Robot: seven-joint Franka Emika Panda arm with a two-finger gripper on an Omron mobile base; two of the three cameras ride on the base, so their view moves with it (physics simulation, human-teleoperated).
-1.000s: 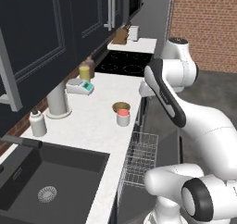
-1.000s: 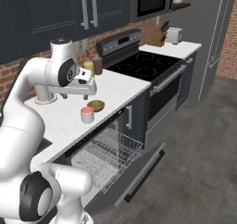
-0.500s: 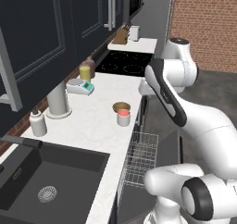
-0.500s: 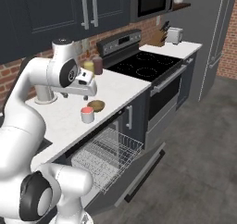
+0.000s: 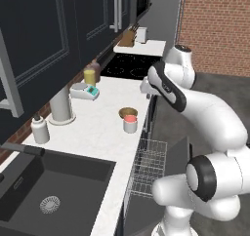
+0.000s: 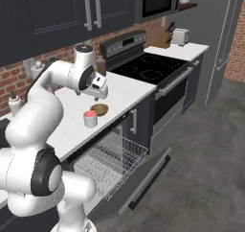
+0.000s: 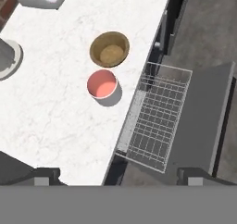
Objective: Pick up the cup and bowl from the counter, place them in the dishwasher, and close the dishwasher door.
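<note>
The white cup (image 7: 102,84) with a pinkish-red inside stands on the white counter (image 7: 55,112) close to its front edge. Right beside it lies the tan bowl (image 7: 109,49). Both show from the base too: cup (image 5: 130,124) (image 6: 90,118) and bowl (image 5: 128,113) (image 6: 100,109). My gripper (image 6: 101,95) (image 5: 145,88) (image 7: 118,176) hangs open well above them, looking straight down, with nothing between its fingers. Below the counter edge the dishwasher's white wire rack (image 7: 159,121) (image 6: 112,160) (image 5: 148,166) is pulled out over the lowered dishwasher door (image 7: 203,112) (image 6: 146,178).
On the counter behind stand a scale (image 5: 85,91), a yellow tumbler (image 5: 89,76), a grey paper-towel holder (image 5: 60,106) and a white pump bottle (image 5: 40,129). The black sink (image 5: 53,186) lies near me, the cooktop (image 6: 150,65) beyond. Dark cabinets (image 5: 44,40) hang overhead.
My hand has drifted slightly above the counter, its jaws still open. The cup and bowl have not moved.
</note>
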